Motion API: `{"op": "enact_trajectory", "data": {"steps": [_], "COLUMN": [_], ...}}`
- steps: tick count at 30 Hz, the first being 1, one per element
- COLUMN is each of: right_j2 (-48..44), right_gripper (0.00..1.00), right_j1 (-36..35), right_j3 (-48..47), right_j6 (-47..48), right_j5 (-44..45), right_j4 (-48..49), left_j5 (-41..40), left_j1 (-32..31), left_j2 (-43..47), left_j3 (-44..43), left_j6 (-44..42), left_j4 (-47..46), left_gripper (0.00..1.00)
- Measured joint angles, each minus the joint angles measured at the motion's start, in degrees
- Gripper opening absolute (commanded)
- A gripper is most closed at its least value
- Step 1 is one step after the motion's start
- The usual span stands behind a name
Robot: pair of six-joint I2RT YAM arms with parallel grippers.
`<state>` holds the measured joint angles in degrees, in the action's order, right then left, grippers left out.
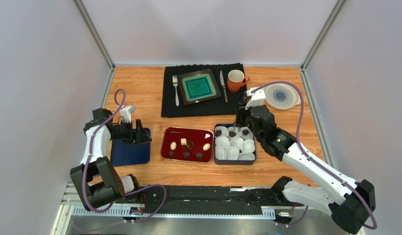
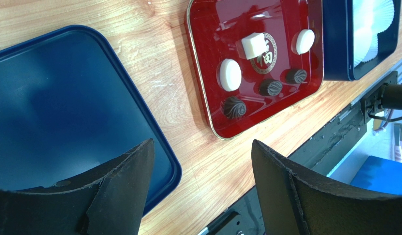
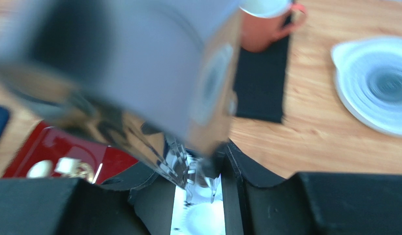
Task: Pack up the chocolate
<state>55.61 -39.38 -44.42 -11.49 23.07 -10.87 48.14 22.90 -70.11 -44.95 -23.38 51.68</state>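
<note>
A red tray [image 1: 166, 142] holds chocolate: two white ovals [image 1: 174, 146], a white cube [image 1: 183, 142] and three dark rounds [image 1: 186, 154]. They also show in the left wrist view, the cube [image 2: 253, 45] above the dark rounds [image 2: 270, 87]. A navy box [image 1: 216, 159] of white paper cups has dark pieces [image 1: 232, 133] in its far row. My right gripper [image 1: 243, 121] hovers over that row, shut on shiny metal tongs [image 3: 154, 98] whose tips point down at a paper cup [image 3: 203, 218]. My left gripper [image 1: 140, 132] is open and empty over the edge of a navy lid [image 2: 56, 107].
A black placemat [image 1: 171, 105] at the back carries a green plate [image 1: 199, 86], fork [image 1: 176, 89], knife [image 1: 222, 85] and orange mug [image 1: 235, 80]. A round pale plate [image 1: 282, 95] lies at the back right. The table's metal front rail [image 2: 335, 147] runs near the tray.
</note>
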Motion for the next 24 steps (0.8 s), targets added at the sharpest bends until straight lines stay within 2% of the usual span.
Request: {"op": "enact_trajectory", "data": {"steps": [5, 9, 24], "right_j2": [4.8, 9.8, 32.2], "right_gripper": [0.36, 0.36, 0.38], "right_j1": [-9.9, -15.1, -22.5], "right_j3": [-6.9, -10.4, -22.6], "right_j6": [2.1, 2.8, 2.9], "right_j5": [0.9, 0.8, -1.7], "right_j4": [1.6, 3.9, 8.8], "left_j5": [0.0, 0.0, -0.3], "left_j1": [0.0, 0.0, 0.0], "left_j2": [0.0, 0.0, 0.0], "left_j3": [-0.2, -0.2, -0.2], "left_j6": [0.0, 0.0, -0.4], "left_j4": [0.0, 0.0, 0.0], "left_gripper": [0.81, 0.81, 0.81]}}
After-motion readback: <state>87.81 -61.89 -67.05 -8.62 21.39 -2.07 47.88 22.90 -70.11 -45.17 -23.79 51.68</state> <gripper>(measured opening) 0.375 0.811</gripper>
